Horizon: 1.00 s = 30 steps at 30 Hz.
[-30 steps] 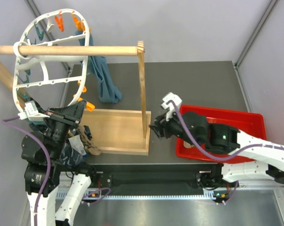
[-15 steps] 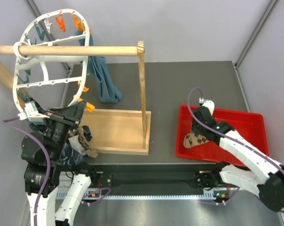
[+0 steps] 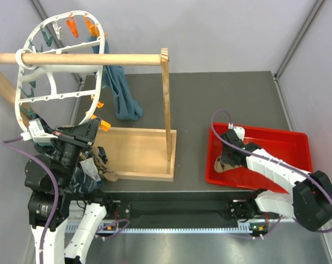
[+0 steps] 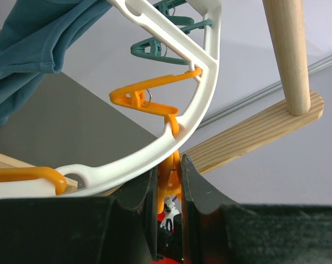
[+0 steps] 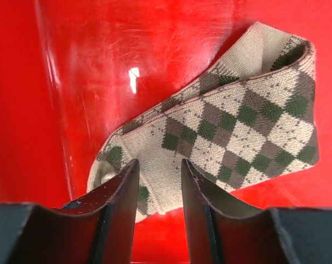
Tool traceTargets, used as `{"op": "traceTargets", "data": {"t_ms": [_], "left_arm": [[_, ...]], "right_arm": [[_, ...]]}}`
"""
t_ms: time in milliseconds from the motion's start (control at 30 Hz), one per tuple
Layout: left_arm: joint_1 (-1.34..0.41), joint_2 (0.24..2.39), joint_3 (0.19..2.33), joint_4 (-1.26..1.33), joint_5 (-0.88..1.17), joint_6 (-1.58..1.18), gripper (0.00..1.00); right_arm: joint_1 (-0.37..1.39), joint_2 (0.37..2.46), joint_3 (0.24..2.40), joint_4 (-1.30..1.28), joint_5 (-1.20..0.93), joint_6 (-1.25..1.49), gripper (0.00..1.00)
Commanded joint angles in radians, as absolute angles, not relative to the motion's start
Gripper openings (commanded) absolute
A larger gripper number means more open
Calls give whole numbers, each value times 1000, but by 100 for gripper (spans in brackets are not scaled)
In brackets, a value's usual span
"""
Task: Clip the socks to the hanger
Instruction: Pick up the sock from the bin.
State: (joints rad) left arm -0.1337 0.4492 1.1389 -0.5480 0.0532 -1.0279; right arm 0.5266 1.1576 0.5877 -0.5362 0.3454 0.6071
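**L gripper** [image 4: 167, 168]: nearly closed, fingers [image 4: 199, 190] pinching small orange plastic peg [image 4: 166, 190], only a thin gap between pads. Directly above tips: curved rim of large white plastic oval hanger [image 4: 149, 151], w/ gripped peg attached to it. Further up along rim: second orange peg [image 4: 135, 99], then teal pegs [image 4: 154, 48]. Up and left of fingers: teal-blue cloth [image 4: 28, 49] draped from frame. Beyond and right of fingers: pale wooden post [image 4: 289, 55] standing on flat wooden base board [image 4: 259, 132]. Top view: hanger hung by its ring on horizontal wooden rod [image 3: 88, 59]. Brown argyle fabric sock [image 3: 102, 162] just beside L wrist, at near-left edge of base board. Cannot tell what supports it.

**R gripper** [image 5: 159, 165]: partly open, pointing down, fingers astride one end of beige, brown and dark-green argyle sock [image 5: 237, 126]. Fabric flat in gap, not bunched; no grip evident. Rest of sock running up and right from tips, lying on floor of glossy red plastic tray [image 5: 88, 66]. Left of fingers: bare tray floor. Top view: R gripper over near-left part of tray, well apart from hanger, w/ wooden post between.
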Motion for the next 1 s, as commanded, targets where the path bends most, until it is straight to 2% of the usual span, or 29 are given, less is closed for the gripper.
{"op": "traceTargets", "data": {"t_ms": [0,100,233,267,300,700,833,967], "left_arm": [[-135,443,1143,-512,38,-1040,0],[-135,440,1141,-514,40,-1040,0],[-135,439,1141,-517,37,-1035,0],[-135,439,1141,-517,37,-1037,0],[-135,439,1141,-517,38,-1037,0],[-135,440,1149,-515,48,-1042,0],[-135,437,1155,-515,48,-1040,0],[-135,437,1154,-517,51,-1042,0]], "right_arm": [[502,1178,588,-474,356,634,35],[482,1204,572,-442,339,637,33],[460,1236,552,-402,290,635,15],[457,1238,549,-394,284,635,5],[457,1236,549,-396,282,634,1],[457,931,696,-635,371,568,0],[459,813,770,-690,267,532,0],[459,652,814,-641,7,462,0]]}}
